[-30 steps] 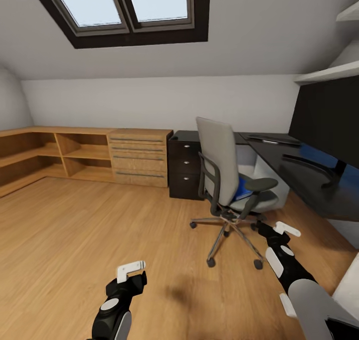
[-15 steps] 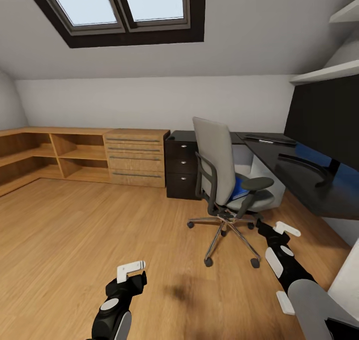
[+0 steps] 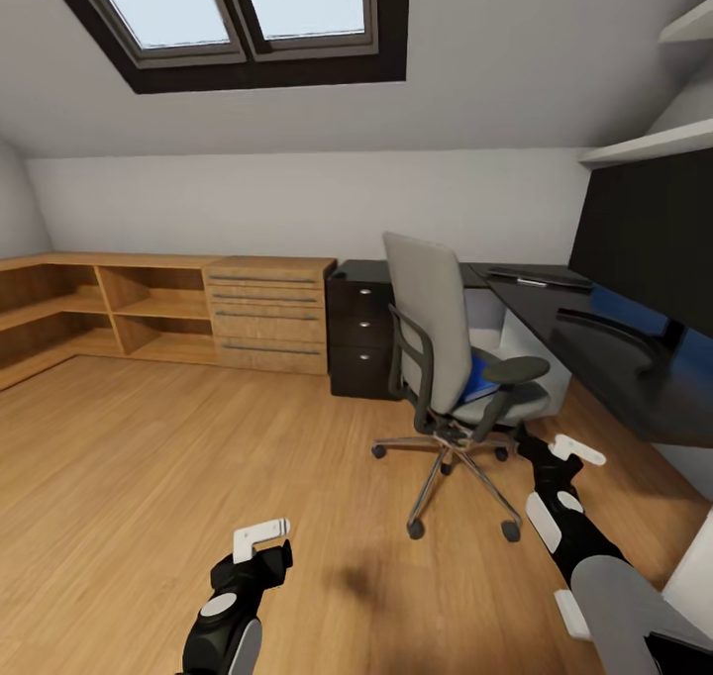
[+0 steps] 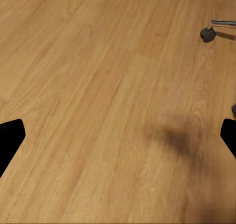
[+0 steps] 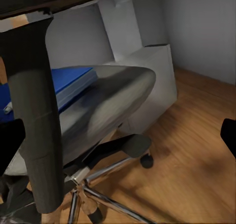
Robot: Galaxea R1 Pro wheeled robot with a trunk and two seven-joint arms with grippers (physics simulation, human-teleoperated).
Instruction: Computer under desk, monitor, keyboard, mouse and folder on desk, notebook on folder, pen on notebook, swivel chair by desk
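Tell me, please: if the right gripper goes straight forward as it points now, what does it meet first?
Probably the swivel chair: its black armrest post stands nearest, before the grey seat carrying the folder. Depth is uncertain.

Bright skylight (image 3: 233,12) daylight, soft shadows

Place: attic room in a home, fitted as a study corner.
Roof: sloped white ceiling with a dark-framed skylight (image 3: 243,17).
Floor: warm wood planks (image 3: 149,477).
Storage: low wooden shelving (image 3: 109,309) joined to a wooden dresser (image 3: 269,314) along the back wall.
Work corner: glossy black desk (image 3: 594,353), black drawers (image 3: 358,338), swivel chair (image 3: 446,358), large dark monitor (image 3: 654,249).
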